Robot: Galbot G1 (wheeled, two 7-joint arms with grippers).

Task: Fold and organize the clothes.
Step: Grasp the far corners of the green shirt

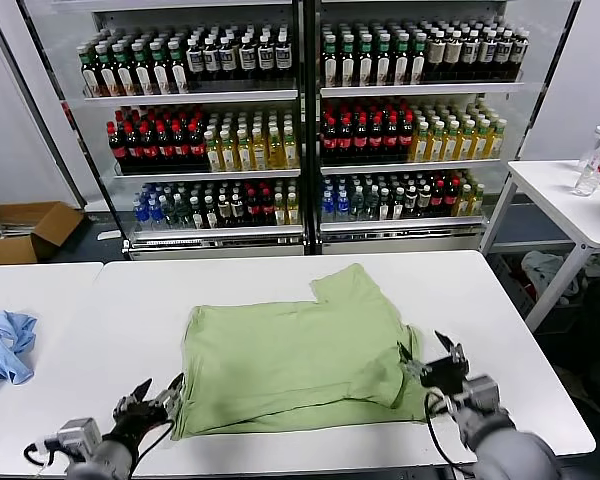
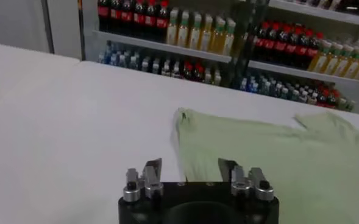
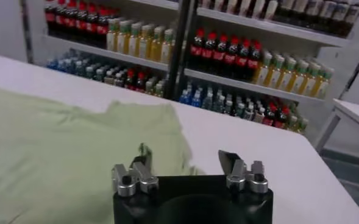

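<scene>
Shirt (image 1: 295,355) lies flat on the white desk (image 1: 460,290), already partly folded, near edge doubled over, one sleeve poking out toward the shelves. No print or buttons visible, probably face down. Step in hand looks like setting up the next fold.

Left claw (image 1: 152,398) sits at the shirt's near-left corner, fingers spread wide, holding nothing; in the left wrist view it (image 2: 190,170) points at the cloth edge, just short of it. Right claw (image 1: 432,362) is at the near-right corner, also wide and empty, over or just touching the bunched fabric there, hard to say which.

Next move likely calls for both claws to move away still open, the left up along the shirt's left side and the right to the far top near the shoulder, before closing.

Blue cloth (image 1: 5,345) lies well apart on the left.
</scene>
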